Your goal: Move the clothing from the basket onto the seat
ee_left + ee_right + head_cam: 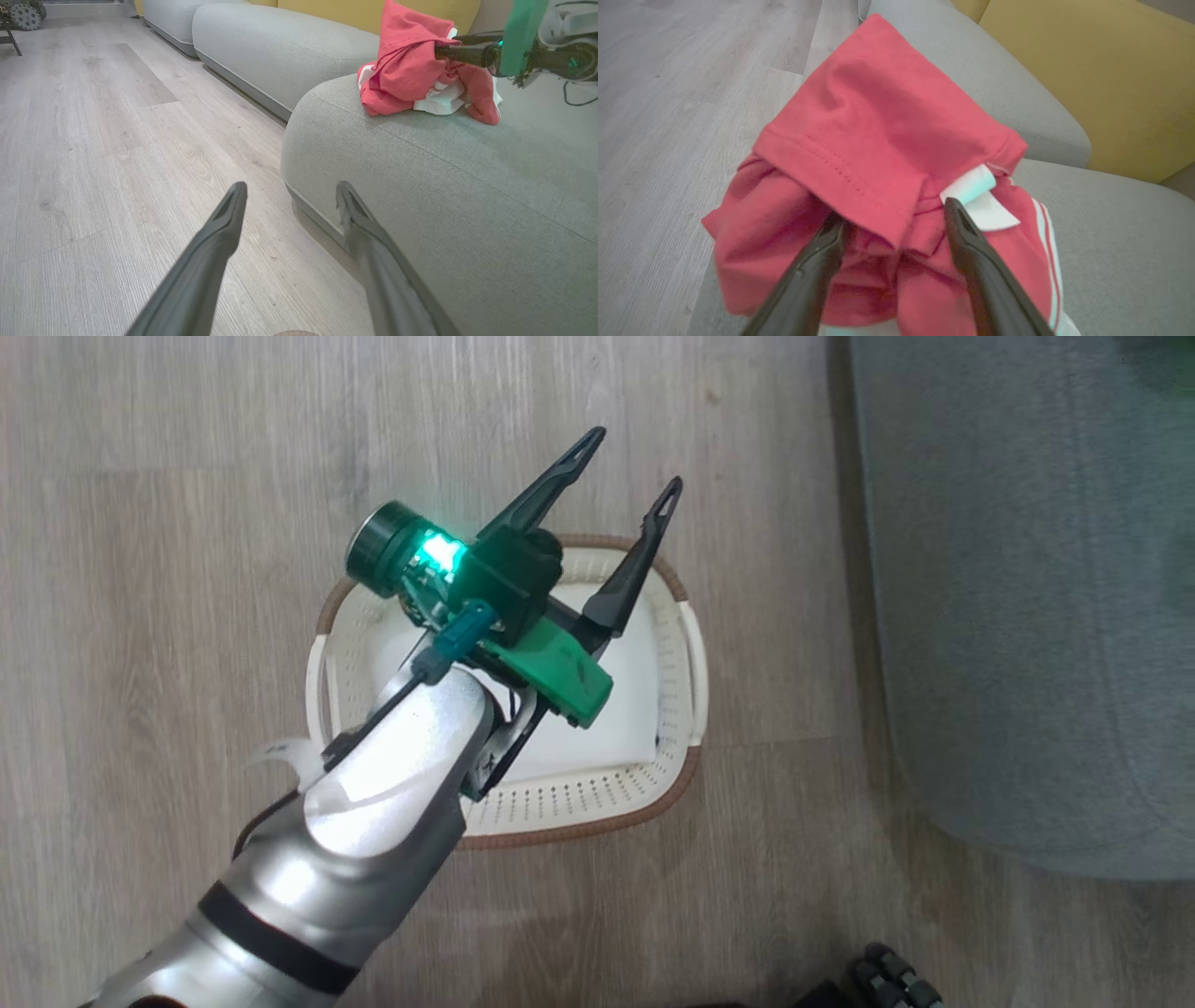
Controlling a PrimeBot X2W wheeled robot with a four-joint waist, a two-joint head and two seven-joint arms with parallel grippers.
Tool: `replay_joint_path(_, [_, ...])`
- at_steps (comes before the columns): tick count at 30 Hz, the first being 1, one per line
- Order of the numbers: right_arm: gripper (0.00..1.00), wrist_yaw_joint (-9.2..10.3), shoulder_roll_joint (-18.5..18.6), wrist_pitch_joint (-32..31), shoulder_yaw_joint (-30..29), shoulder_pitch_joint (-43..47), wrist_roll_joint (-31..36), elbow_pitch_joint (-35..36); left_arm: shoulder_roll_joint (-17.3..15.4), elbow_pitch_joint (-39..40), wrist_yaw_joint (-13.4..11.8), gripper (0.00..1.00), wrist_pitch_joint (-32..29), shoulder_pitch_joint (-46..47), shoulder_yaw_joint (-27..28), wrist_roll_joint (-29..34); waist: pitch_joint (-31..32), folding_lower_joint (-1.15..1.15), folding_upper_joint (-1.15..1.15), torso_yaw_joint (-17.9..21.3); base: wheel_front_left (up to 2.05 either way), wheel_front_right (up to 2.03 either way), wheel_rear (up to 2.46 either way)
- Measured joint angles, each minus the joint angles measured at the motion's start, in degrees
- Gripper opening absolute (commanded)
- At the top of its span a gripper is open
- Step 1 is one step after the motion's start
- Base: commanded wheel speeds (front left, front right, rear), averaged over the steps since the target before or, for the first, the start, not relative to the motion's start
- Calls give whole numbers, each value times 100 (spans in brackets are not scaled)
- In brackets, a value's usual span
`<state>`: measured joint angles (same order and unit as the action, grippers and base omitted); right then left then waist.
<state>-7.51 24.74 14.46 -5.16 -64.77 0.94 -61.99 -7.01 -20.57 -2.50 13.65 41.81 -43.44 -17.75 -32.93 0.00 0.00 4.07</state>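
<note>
L gripper (633, 460) hangs over the basket (579, 829), its 2 fingers spread wide w/ nothing between them. In the head view the tips show past the basket's far rim, over the wood floor (140, 616). The basket below it sits on that floor, white bottom showing. Ahead and right of these tips is the rounded edge of the seat (420, 196).

R gripper (894, 213) is at the seat, fingers apart approx as wide as the L pair, not pinching. The clothing (878, 140) is heaped on the seat right at its tips. A red hem drapes across the gap between the 2 fingers, and red folds touch both tips (white trim and stripes by the right-hand finger). Beyond the heap is a yellow back cushion (1087, 70). From the L wrist, the heap lies well ahead, up and right of the L tips.
</note>
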Motion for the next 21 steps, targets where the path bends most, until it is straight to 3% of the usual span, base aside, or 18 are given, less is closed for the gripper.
replay_joint_path(14, [100, 0, -92, 0, 733, 1413, -971, 1118, -21, -180, -165, 100, 58, -708, 365, -372, 989, 0, 0, 205, 0, 0, 0])
replay_joint_path(21, [100, 0, -174, 0, 991, 1896, -1149, 1484, -20, -151, -466, 100, 63, -1344, 787, -530, 1654, -1, 0, 186, 0, 0, 0])
